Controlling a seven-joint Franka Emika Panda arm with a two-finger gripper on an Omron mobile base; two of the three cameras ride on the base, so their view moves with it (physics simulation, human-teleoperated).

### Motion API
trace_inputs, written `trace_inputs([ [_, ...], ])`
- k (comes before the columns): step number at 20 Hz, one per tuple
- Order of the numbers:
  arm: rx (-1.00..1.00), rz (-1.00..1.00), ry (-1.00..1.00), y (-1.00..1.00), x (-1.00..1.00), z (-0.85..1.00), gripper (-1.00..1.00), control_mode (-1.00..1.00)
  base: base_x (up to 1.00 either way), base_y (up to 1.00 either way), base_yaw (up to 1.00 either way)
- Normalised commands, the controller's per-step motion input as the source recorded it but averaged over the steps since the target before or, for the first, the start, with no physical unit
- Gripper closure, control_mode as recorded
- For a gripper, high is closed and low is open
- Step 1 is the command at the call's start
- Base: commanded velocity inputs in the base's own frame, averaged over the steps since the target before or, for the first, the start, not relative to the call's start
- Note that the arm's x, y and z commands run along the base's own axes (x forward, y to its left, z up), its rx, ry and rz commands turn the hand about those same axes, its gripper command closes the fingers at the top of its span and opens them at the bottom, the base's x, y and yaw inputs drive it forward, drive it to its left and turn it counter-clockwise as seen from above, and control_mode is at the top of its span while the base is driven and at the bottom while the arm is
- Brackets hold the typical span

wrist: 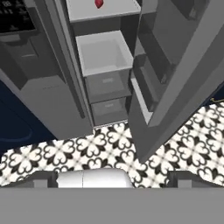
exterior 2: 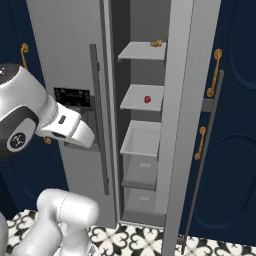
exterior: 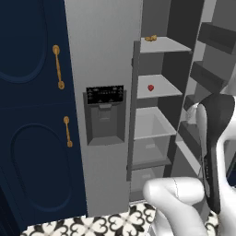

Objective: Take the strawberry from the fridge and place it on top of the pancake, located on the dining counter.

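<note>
The fridge [exterior: 103, 69] stands with its right door swung open [exterior 2: 182, 100], showing pale inner shelves. The strawberry [exterior: 150, 87], a tiny red berry, lies on the second shelf from the top [exterior 2: 147, 99]; in the hand view it sits at the very top edge [wrist: 99, 4]. My gripper [wrist: 114, 180] is open, its dark fingertips far apart with nothing between them. It hangs well back from the shelves and below the berry, looking down at the drawers and floor. The pancake and the dining counter are out of view.
A small golden-brown food item [exterior: 150, 38] rests on the top shelf. Another pale shelf sits under the strawberry's shelf. The open door's bins [exterior: 207, 69] crowd the right side. Navy cabinets [exterior: 32, 115] flank the fridge. Patterned floor tiles [wrist: 109, 144] lie below.
</note>
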Motion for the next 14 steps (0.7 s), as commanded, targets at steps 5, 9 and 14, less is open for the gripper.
trace_inputs([
  [5, -0.02, 0.12, 0.16, 0.47, 0.00, -0.02, -1.00, -1.00, 0.00, 0.00, 0.00],
  [9, 0.00, 0.16, 0.08, 0.39, 0.00, 0.00, -1.00, -1.00, 0.00, 0.00, 0.00],
  [14, 0.01, 0.09, 0.00, 0.10, -0.05, -0.01, -1.00, -1.00, 0.00, 0.00, 0.00],
])
